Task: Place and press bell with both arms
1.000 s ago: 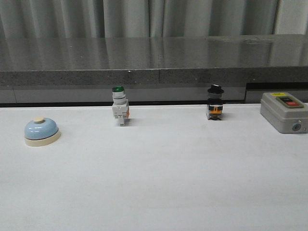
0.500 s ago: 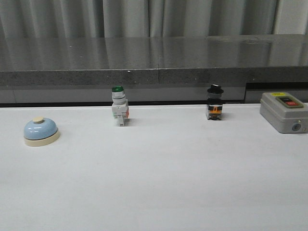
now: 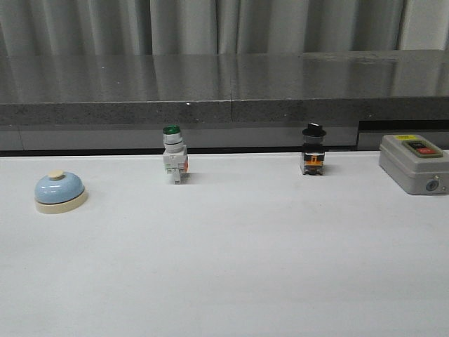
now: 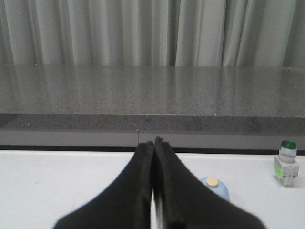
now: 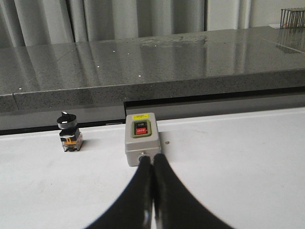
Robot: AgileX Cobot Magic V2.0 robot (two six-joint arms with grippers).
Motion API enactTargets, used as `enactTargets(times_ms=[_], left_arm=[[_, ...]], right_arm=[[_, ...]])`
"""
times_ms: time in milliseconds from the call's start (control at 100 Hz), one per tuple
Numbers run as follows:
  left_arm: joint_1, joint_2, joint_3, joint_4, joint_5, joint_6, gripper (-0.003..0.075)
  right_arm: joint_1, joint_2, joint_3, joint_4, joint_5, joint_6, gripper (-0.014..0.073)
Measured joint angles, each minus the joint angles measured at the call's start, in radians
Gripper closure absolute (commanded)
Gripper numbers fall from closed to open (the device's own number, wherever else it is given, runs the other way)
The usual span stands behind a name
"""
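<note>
The light-blue bell (image 3: 60, 192) with a cream base and cream button stands on the white table at the far left in the front view. It also shows in the left wrist view (image 4: 215, 187), partly hidden behind my left gripper (image 4: 153, 142), which is shut and empty. My right gripper (image 5: 152, 158) is shut and empty, its tips in front of the grey box. Neither arm shows in the front view.
A green-capped white push-button switch (image 3: 174, 154) and a black-knobbed switch (image 3: 313, 149) stand near the table's back edge. A grey box with red and black buttons (image 3: 414, 163) sits at the far right. A dark stone ledge (image 3: 224, 88) runs behind the table.
The bell sits slightly lower-left now than one second ago, as the whole view shifted a little; since half a second ago my left gripper has risen a little.
</note>
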Motion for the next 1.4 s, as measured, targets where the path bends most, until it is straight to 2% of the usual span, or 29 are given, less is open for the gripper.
enactTargets(times_ms=[340, 590, 790, 880, 940, 950, 990, 1000, 1010, 1060, 1070, 1080, 1150, 1210, 1400], left_arm=[[0.0, 0.233, -0.247, -0.005, 0.274, 0.0, 0.0741], [0.0, 0.449, -0.363, -0.005, 0.328, 0.01, 0.074], [0.0, 0.613, -0.432, -0.062, 0.335, 0.117, 0.0727], [0.0, 0.685, -0.463, -0.097, 0.336, 0.187, 0.0647], [0.0, 0.728, -0.483, -0.122, 0.337, 0.214, 0.0536], [0.0, 0.739, -0.485, -0.124, 0.337, 0.218, 0.0536], [0.0, 0.77, -0.5, -0.139, 0.337, 0.227, 0.0435], [0.0, 0.776, -0.502, -0.141, 0.337, 0.229, 0.0435], [0.0, 0.78, -0.507, -0.144, 0.337, 0.229, 0.0388], [0.0, 0.82, -0.525, -0.155, 0.337, 0.234, 0.0277], [0.0, 0.825, -0.527, -0.157, 0.337, 0.236, 0.0277], [0.0, 0.83, -0.53, -0.159, 0.337, 0.236, 0.0232], [0.0, 0.877, -0.557, -0.175, 0.337, 0.238, 0.0119], [0.0, 0.919, -0.576, -0.18, 0.337, 0.24, 0.009], [-0.01, 1.05, -0.646, -0.202, 0.335, 0.242, 0.0114]], right_arm=[[0.0, 0.0, 0.0, 0.0, 0.0, 0.0, 0.0654], [0.0, 0.0, 0.0, 0.0, 0.0, 0.0, 0.0654], [0.0, 0.0, 0.0, 0.0, 0.0, 0.0, 0.0654], [0.0, 0.0, 0.0, 0.0, 0.0, 0.0, 0.0654], [0.0, 0.0, 0.0, 0.0, 0.0, 0.0, 0.0654], [0.0, 0.0, 0.0, 0.0, 0.0, 0.0, 0.0654], [0.0, 0.0, 0.0, 0.0, 0.0, 0.0, 0.0654], [0.0, 0.0, 0.0, 0.0, 0.0, 0.0, 0.0654], [0.0, 0.0, 0.0, 0.0, 0.0, 0.0, 0.0654], [0.0, 0.0, 0.0, 0.0, 0.0, 0.0, 0.0654], [0.0, 0.0, 0.0, 0.0, 0.0, 0.0, 0.0654], [0.0, 0.0, 0.0, 0.0, 0.0, 0.0, 0.0654], [0.0, 0.0, 0.0, 0.0, 0.0, 0.0, 0.0654], [0.0, 0.0, 0.0, 0.0, 0.0, 0.0, 0.0654], [0.0, 0.0, 0.0, 0.0, 0.0, 0.0, 0.0654]])
